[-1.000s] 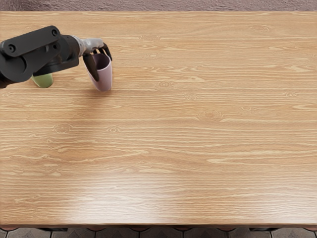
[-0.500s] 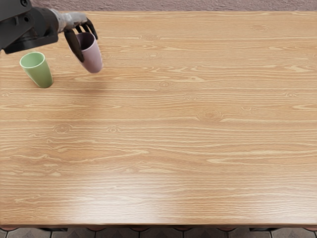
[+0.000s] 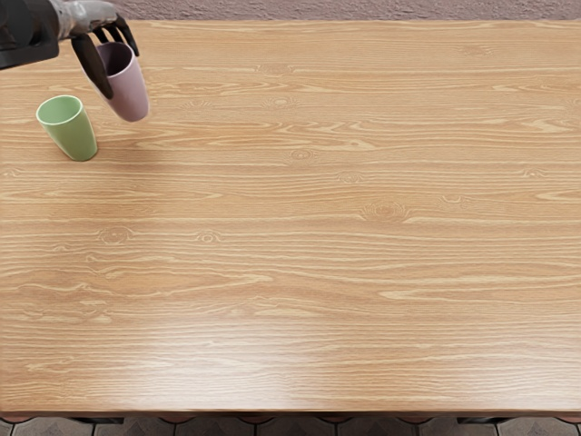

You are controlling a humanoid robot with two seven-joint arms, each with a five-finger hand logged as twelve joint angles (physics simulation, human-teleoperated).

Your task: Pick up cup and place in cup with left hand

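From my remote station, I hold a smooth, tapered, pale mauve cup (image 3: 132, 95) in the left robot hand (image 3: 123, 71) at the upper left of the wood-grained table (image 3: 318, 227). My dark left arm (image 3: 25, 36) enters from the picture's left edge near its top corner, its pale grey wrist section (image 3: 84, 13) reaching roughly level toward the right. The hand is angled downward from there, with the long black thumb (image 3: 93, 68) along the cup's left side and the other fingers bent over the far side of its rim, pinching it between them. The cup's open mouth faces up and its narrower base points down; its long axis looks close to upright, slanting in view from upper left to lower right. It appears raised above the wood. Nearby, toward the picture's lower left and apart from it, a smooth, tapered, light green cup (image 3: 74, 136) stands upright, mouth up, on the table
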